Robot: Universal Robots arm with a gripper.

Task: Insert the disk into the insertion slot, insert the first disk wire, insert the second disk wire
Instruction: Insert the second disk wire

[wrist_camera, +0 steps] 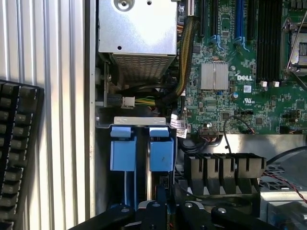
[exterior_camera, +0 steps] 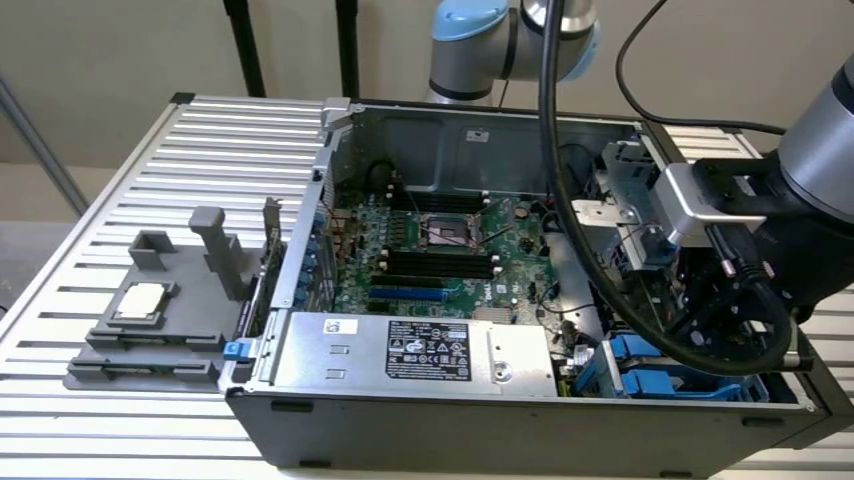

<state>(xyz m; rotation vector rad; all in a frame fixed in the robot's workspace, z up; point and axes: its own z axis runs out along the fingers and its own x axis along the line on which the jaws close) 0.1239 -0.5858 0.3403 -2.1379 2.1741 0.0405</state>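
Gripper at lower centre of the wrist view — over blue-framed disk seated in insertion slot; fingers nearly closed; whether they hold anything indiscernible.

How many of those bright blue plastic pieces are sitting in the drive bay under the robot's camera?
2. In the wrist view, one blue piece and a second blue piece sit side by side at the mouth of the drive bay, just ahead of the gripper. Others may be hidden beneath it.

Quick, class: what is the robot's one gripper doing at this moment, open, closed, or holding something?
Gripper: nearly closed, but whether it is holding something cannot be told; it hangs over the blue carriers in the drive bay.
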